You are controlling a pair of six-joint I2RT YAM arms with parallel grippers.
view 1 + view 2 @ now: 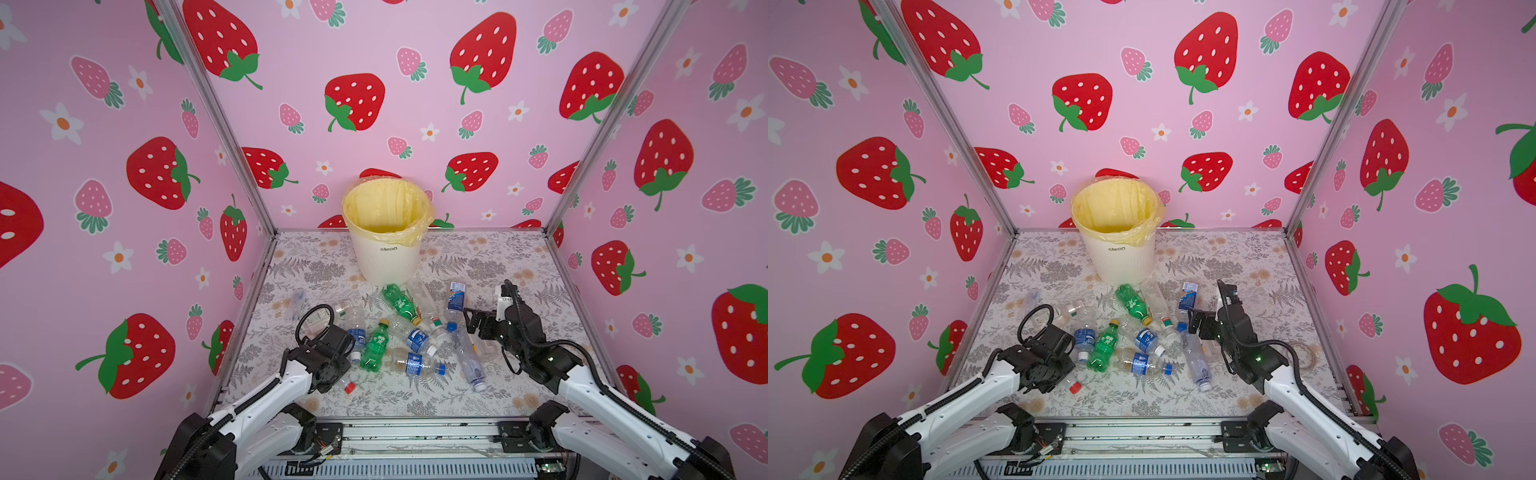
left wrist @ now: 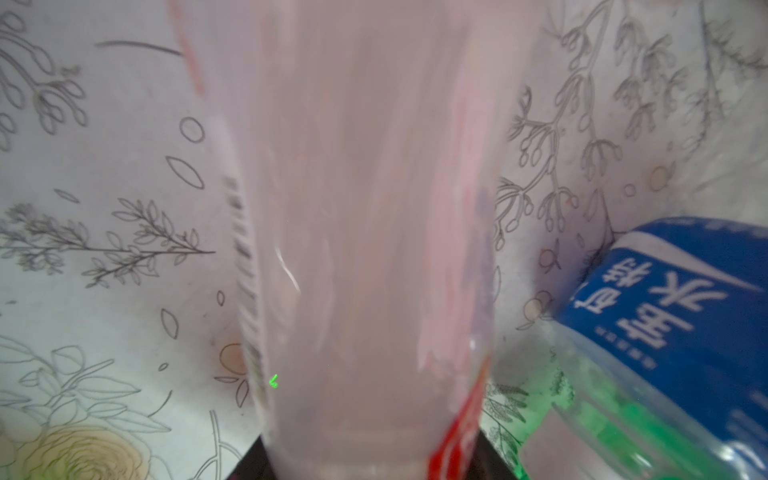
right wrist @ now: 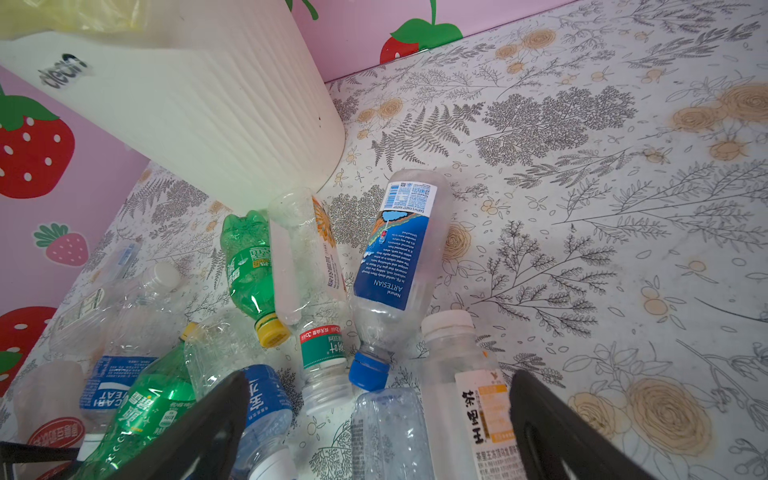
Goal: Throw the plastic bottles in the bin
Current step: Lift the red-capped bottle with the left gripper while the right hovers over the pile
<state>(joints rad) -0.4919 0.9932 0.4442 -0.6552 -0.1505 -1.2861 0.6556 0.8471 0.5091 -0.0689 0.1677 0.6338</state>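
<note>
Several plastic bottles [image 1: 417, 338] lie scattered on the floral table in front of the bin [image 1: 386, 257], among them two green ones [image 1: 375, 347]. The white ribbed bin with its yellow liner [image 1: 1121, 257] stands upright at the back. My left gripper [image 2: 370, 457] is closing on a clear bottle with a red label [image 2: 365, 216]. In both top views the wrist [image 1: 332, 361] hides the jaws, and a red cap [image 1: 350, 387] shows beside it. My right gripper [image 3: 378, 378] is open above a clear ribbed bottle [image 3: 390, 432] and a white-capped tea bottle [image 3: 469, 395], holding nothing.
Pink strawberry walls with metal corner posts [image 1: 266, 224] close in the table on three sides. A clear tape ring [image 1: 1304, 355] lies near the right wall. A blue-labelled bottle [image 2: 665, 316] lies close beside the one being gripped. A metal rail [image 1: 415, 432] runs along the front edge.
</note>
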